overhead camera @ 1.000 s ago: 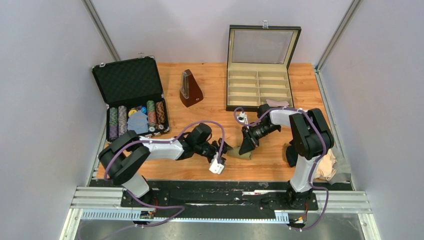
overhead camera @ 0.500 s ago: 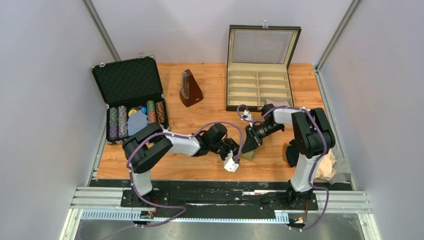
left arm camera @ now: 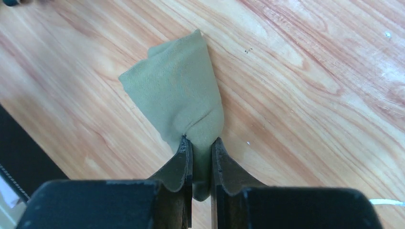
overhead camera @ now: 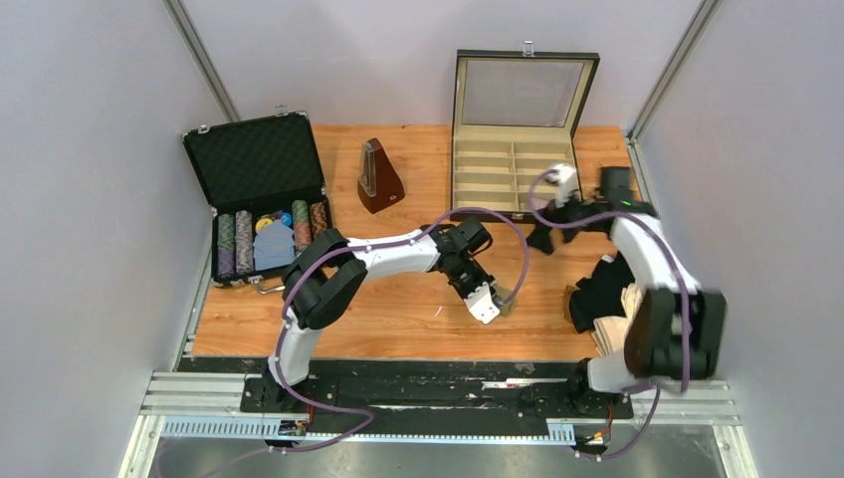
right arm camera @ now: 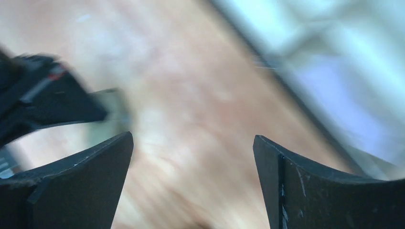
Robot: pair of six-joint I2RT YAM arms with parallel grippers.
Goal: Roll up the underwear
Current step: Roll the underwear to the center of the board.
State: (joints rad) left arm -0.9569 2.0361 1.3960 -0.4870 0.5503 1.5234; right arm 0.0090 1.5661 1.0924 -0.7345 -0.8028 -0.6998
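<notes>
Pinching the olive-khaki underwear point(left arm camera: 176, 90) by one end, the left end effector point(left arm camera: 201, 143) stands with its jaws clamped on the cloth. The rest of the garment lies as a compact wedge on the tabletop point(left arm camera: 310, 95), toward the near edge and a little right of the middle. The step in hand looks like tightening or finishing the roll of this one piece. From the left wrist view it may be folded over rather than properly rolled, since the underside and the gripped end are hidden between the jaws. The next move probably calls for a steady grip, so the layers do not spring open, and a second contact to press the loose end down. Near the right arm's base a heap of black and cream underwear point(overhead camera: 600, 291) waits unrolled, partly hidden by that arm. Farther back, the right end effector point(right arm camera: 192, 138) is spread wide and holds nothing. Its wrist view is badly blurred, so little below it can be read. Beyond stand the compartment box point(overhead camera: 516, 169), the metronome point(overhead camera: 379, 177) and the chip case point(overhead camera: 261, 164).
</notes>
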